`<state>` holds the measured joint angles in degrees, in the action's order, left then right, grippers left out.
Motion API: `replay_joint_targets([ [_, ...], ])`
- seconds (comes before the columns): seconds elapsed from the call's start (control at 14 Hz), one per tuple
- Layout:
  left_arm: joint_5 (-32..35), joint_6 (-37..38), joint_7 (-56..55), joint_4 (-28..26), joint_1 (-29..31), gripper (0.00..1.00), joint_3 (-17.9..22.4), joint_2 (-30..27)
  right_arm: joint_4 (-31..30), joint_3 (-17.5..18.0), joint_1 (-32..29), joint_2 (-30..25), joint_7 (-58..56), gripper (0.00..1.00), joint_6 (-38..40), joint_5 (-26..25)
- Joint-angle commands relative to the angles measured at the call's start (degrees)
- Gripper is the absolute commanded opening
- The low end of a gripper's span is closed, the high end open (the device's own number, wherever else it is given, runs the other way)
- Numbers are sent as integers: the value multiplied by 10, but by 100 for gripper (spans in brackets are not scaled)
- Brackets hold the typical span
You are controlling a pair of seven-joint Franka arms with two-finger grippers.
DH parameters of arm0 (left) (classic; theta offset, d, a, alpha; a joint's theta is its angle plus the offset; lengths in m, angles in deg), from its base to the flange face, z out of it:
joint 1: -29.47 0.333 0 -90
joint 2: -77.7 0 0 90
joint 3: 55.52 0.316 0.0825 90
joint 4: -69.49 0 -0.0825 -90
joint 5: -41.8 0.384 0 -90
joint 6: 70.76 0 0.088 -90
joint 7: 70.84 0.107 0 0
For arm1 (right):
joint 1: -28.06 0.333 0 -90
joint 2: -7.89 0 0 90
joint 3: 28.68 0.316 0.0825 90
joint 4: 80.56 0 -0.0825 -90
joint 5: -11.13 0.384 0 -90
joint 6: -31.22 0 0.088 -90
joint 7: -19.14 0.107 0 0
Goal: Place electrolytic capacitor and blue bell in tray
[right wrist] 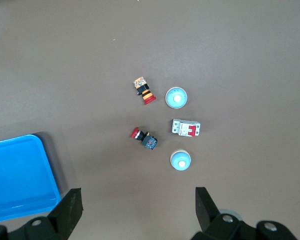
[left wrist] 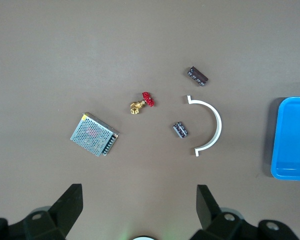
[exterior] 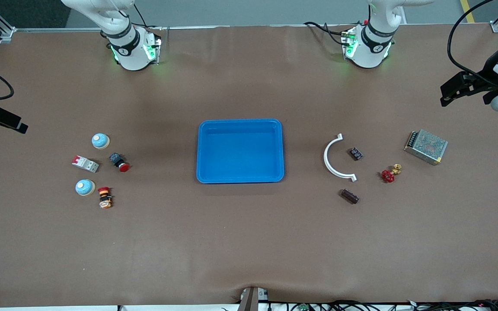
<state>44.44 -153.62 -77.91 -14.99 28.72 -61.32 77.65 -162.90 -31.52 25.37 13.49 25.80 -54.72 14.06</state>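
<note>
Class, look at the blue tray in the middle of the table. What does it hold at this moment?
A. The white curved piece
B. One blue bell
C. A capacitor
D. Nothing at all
D. The tray shows only its bare blue floor; both blue bells sit toward the right arm's end of the table, and the dark capacitors and the white curved piece lie toward the left arm's end.

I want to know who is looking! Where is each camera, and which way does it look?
Front view: high across the table, facing both arm bases; blue tray in the middle.
Left wrist view: looks down past the open left hand at the white arc.
Right wrist view: looks down past the open right hand at two blue bells.
All three show the tray.
</note>
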Motion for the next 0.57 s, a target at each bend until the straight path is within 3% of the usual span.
replay_joint_targets([
  [0.0,-3,10,9,4,0,100,1,-5,-10,5,-5,-9,6,100,-3,12],
  [0.5,-11,9,9,-1,6,100,6,9,-10,5,-4,-8,5,100,-2,7],
])
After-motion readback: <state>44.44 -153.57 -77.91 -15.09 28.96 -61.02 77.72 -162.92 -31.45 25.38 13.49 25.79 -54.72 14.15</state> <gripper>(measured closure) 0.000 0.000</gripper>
